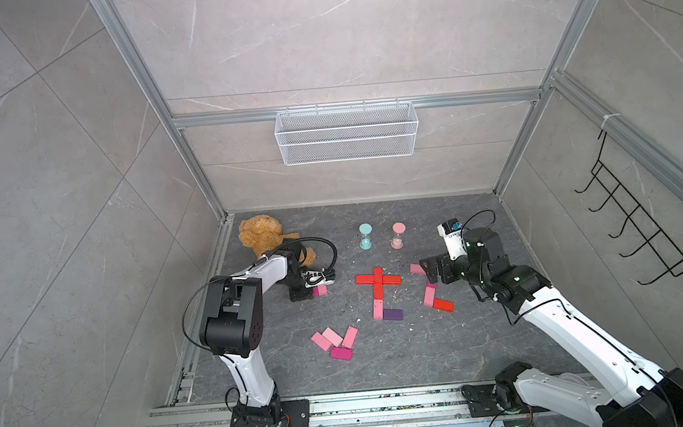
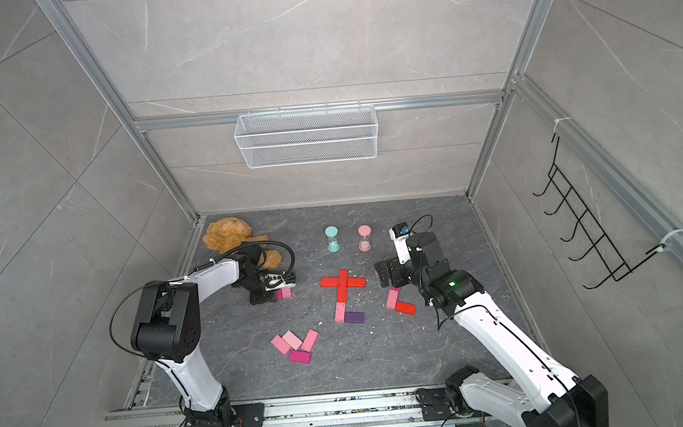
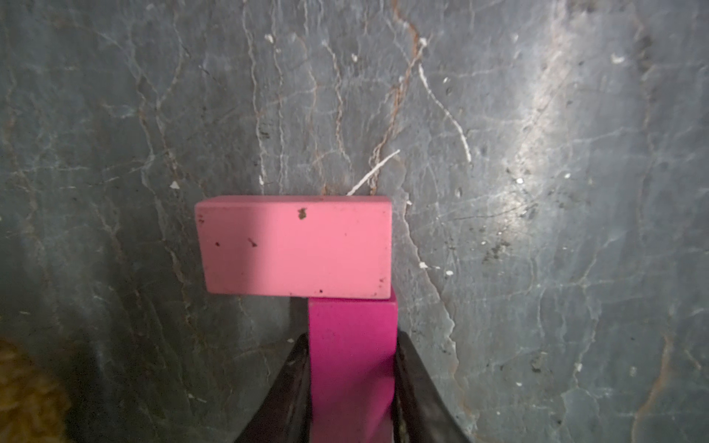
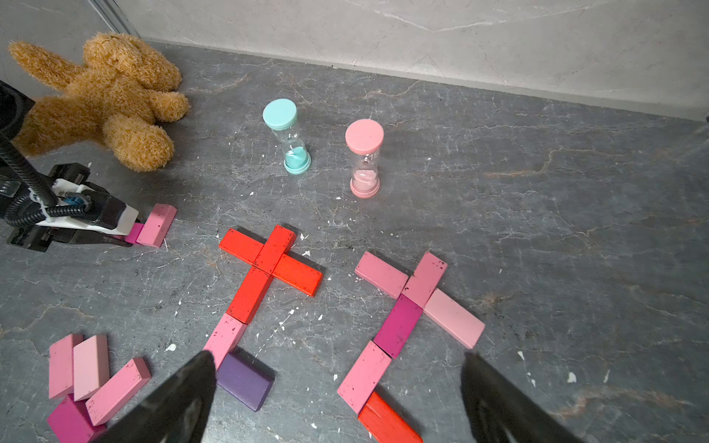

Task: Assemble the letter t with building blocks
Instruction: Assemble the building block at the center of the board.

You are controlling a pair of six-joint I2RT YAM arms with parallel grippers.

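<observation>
- The left claw (image 3: 351, 339) was clenched on a magenta block (image 3: 352, 383), held low over the grey desk (image 3: 537, 115) close to the teddy bear (image 4: 111, 96).
- The free end of that block met the long side of a light pink block (image 3: 295, 247) lying crosswise to it, near one of its ends. I could not tell whether the held block rested on the desk.
- In the middle of the desk, red blocks (image 1: 378, 280) lay flat in a cross. A pink block (image 1: 377, 308) carried the stem on toward the robot, and a purple block (image 1: 392, 314) touched the side of its foot.
- Just to the robot's right of it lay a second cross (image 4: 399, 326) with light pink arms and top and a magenta and pink stem. A red block (image 4: 387, 422) angled off its foot.
- The right claw (image 4: 337, 360) hung released above that second cross, jaws spread wide and gripping nothing.
- A loose heap (image 1: 335, 342) of three light pink blocks and one magenta one sat nearer the front of the desk, apart from both crosses.
- A teal hourglass timer (image 4: 289, 138) and a pink hourglass timer (image 4: 364, 157) stood upright behind the crosses.
</observation>
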